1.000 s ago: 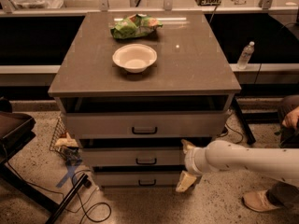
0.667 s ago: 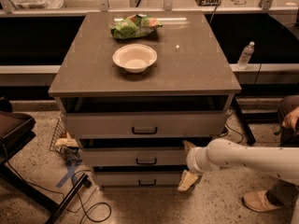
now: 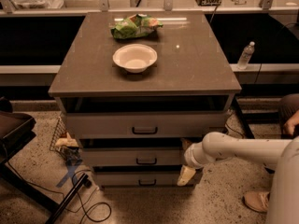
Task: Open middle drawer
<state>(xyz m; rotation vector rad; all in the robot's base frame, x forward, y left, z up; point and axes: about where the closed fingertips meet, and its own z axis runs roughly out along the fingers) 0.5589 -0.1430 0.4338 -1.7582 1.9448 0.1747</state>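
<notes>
The middle drawer [image 3: 117,157] is the pale grey front with a small dark bar handle [image 3: 146,161], between the top drawer [image 3: 103,125] and the lowest drawer [image 3: 121,178] of the cabinet. Its front stands a little behind the top drawer's front. My white arm [image 3: 243,150] reaches in from the right. My gripper [image 3: 187,160] is at the right end of the middle drawer front. It is open, with one finger [image 3: 186,143] above the front and the other finger [image 3: 186,175] below it.
A white bowl [image 3: 134,57] and a green bag [image 3: 135,26] lie on the cabinet top [image 3: 196,69]. A water bottle [image 3: 245,55] stands at the right. A person's shoe [image 3: 257,200] and leg are at the right. A black stand [image 3: 14,129], clutter [image 3: 65,143] and cables [image 3: 88,204] are at the left.
</notes>
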